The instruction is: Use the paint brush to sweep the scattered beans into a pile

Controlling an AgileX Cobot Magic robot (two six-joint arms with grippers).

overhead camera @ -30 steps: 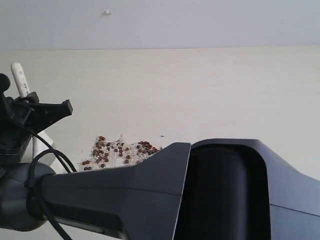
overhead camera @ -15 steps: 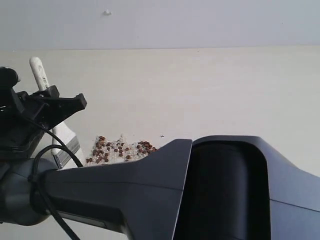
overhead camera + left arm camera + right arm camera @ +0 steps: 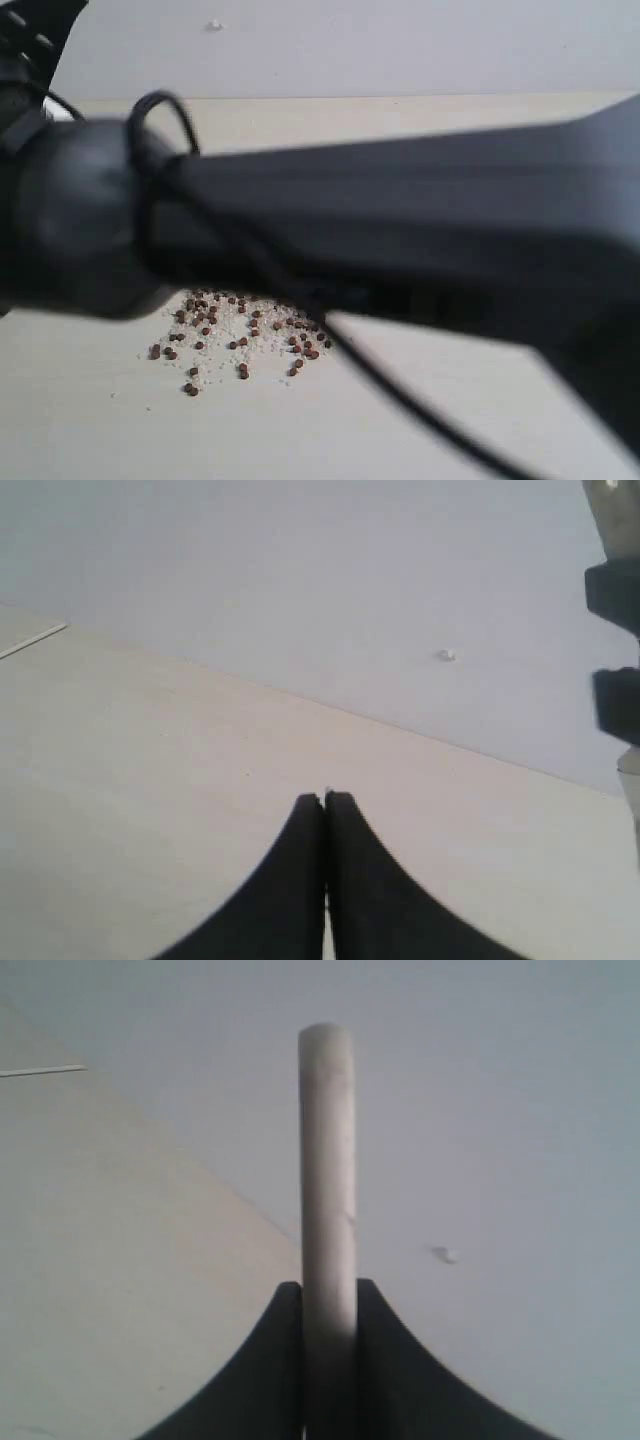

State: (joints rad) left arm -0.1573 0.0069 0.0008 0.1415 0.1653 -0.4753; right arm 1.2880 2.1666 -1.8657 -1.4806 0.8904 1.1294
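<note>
A cream bench [image 3: 110, 430] fills the lower frame, with a patch of pale crumbs [image 3: 225, 328] left of centre, and behind it rises a plain grey wall [image 3: 420, 50] bearing a small white bump [image 3: 213, 24] at upper left.

A pale cream table [image 3: 90, 440] carries the beans [image 3: 240, 338] — small reddish-brown ones in a loose patch, denser toward its far side, with a few strays apart at the near edge. Pale off-white crumbs [image 3: 222, 322] lie mixed among them — directly on the surface.
</note>
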